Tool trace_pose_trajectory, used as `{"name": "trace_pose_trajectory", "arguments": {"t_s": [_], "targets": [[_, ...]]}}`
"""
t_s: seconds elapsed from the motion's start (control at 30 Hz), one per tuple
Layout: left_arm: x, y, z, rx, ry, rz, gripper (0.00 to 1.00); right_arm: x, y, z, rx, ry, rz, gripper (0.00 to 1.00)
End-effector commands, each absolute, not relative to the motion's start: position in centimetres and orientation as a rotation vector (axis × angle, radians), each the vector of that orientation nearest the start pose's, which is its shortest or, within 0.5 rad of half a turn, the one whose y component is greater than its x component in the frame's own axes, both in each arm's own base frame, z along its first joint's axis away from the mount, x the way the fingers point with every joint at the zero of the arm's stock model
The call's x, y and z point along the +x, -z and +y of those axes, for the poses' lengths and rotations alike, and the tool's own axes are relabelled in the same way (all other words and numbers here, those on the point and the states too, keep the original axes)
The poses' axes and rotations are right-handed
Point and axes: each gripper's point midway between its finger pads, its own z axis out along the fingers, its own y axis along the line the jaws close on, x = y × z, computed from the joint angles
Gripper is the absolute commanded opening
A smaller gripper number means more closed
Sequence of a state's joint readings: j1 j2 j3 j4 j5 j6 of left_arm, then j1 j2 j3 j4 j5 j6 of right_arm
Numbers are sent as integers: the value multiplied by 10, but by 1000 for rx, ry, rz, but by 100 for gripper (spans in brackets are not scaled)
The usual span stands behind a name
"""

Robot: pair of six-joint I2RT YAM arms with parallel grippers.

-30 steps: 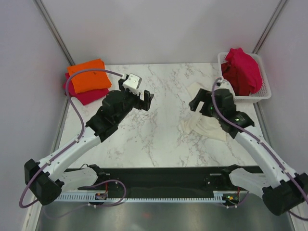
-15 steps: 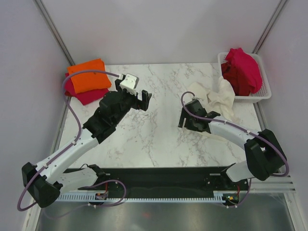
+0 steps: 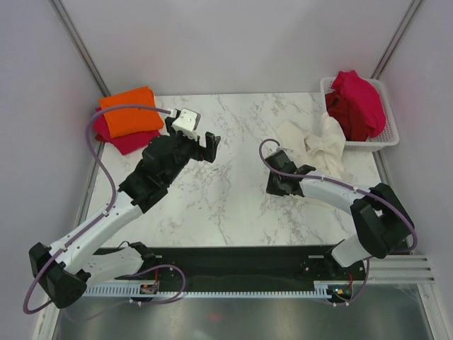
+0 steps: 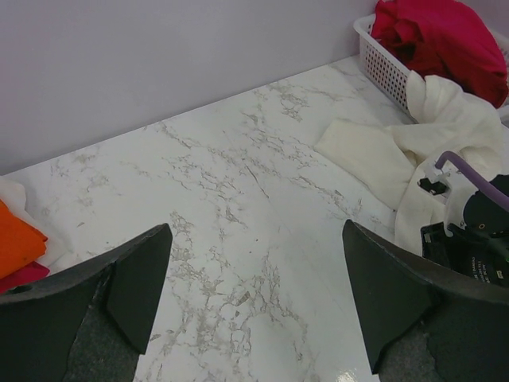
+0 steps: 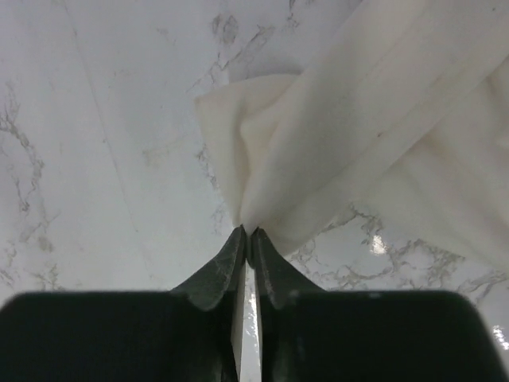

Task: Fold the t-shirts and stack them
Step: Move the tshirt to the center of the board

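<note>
**Item:** cream-white soft cloth t-shirt (image 3: 322,145), unfolded. It lies bunched and twisted on the right half of the white marble-patterned surface (image 3: 233,191), its far folds just beside the basket wall.

**Hold:** right tool (image 5: 246,235) is closed on one edge fold of the cream shirt, low over the surface. The cloth is caught only at the very fingertips.

**Left tool** (image 4: 256,239): fingers spread wide, nothing between them, hovering over bare surface left of centre.

**Hazards, judged:**
- The pinch is thin and the cloth may slip free under any firm pull.
- The shirt is twisted, so spreading it from a single corner may drag it as a rope and not flatten it.
- The folds next to the basket may catch it and shift it.

**Container:** white plastic mesh basket (image 3: 391,136), far right corner. It holds a heaped mound of crimson red t-shirts (image 3: 357,103), unfolded and rising above the rim; the count is unclear.

**Stack:** far left corner, a folded bright orange t-shirt (image 3: 129,111) rests on a folded crimson red t-shirt (image 3: 131,143).
</note>
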State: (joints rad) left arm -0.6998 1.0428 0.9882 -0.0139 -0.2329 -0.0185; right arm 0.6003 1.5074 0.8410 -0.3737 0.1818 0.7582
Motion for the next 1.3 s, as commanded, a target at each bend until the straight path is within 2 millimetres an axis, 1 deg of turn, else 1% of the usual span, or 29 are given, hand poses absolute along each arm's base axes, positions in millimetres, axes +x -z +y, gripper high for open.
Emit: {"name": "trace_pose_trajectory", "arguments": {"t_s": [0.0,0.07,0.13,0.17,0.23,0.27,0.33,0.37,0.43,0.47,0.5,0.53,0.57,0.6,0.67,0.7,0.73,0.77,0.8,0.83,0.87,0.9,0.93,0.97,1.0,1.03,1.07,1.13,1.27], "targets": [[313,-358,-200,333,341,1538,96,288,-49,200,254,-286,2566,11],[312,-361,-194,308,324,1532,96,301,-63,213,214,-303,2540,1],[313,-363,-189,286,307,1529,96,311,-77,220,166,-272,2535,0],[314,-366,-184,294,276,1519,96,334,-107,232,128,-277,2473,0],[315,-369,-175,264,243,1515,97,352,-137,239,81,-256,2445,0],[318,-371,-167,233,228,1514,97,382,-185,259,49,-298,2351,0],[322,-372,-152,170,194,1518,97,399,-224,269,5,-287,2331,0],[327,-373,-139,108,186,1521,98,427,-282,292,10,-378,2220,0],[333,-369,-116,33,142,1541,98,431,-322,311,-45,-462,2196,0],[334,-368,-111,1,150,1542,98,443,-377,328,-37,-585,2052,0],[335,-368,-105,-20,142,1543,98,434,-403,350,-91,-754,1992,0],[337,-368,-98,-42,129,1542,98,420,-450,355,-118,-881,1873,0],[337,-369,-94,-58,126,1540,98,415,-441,367,-155,-947,1892,0],[337,-370,-91,-70,117,1536,98,405,-485,380,-211,-1079,1714,0],[336,-371,-81,-103,83,1530,98,360,-528,375,-313,-1149,1604,0],[336,-372,-78,-114,71,1528,98,347,-527,369,-348,-1134,1631,0],[334,-373,-74,-127,59,1523,98,332,-538,352,-365,-1092,1618,0],[334,-373,-73,-127,54,1523,98,328,-529,338,-346,-1036,1665,0],[334,-374,-72,-127,49,1520,98,323,-508,323,-317,-964,1747,0],[332,-378,-70,-132,47,1510,98,309,-471,295,-267,-869,1847,0],[331,-380,-68,-129,38,1505,98,317,-449,263,-125,-712,1886,0],[329,-382,-67,-128,36,1500,98,314,-423,238,-45,-611,1930,0],[328,-383,-65,-132,33,1496,99,294,-418,205,42,-566,1913,0],[326,-386,-65,-130,36,1488,99,296,-347,179,156,-393,2033,0],[327,-387,-66,-125,40,1487,99,286,-318,162,221,-330,2089,0],[326,-390,-69,-112,55,1483,99,272,-306,142,285,-314,2089,0],[326,-391,-70,-114,69,1483,99,262,-255,124,391,-232,2172,0],[324,-396,-78,-103,121,1485,99,240,-212,105,475,-197,2217,0],[323,-381,-93,-75,205,1545,99,225,-164,100,597,-208,2263,0]]}}
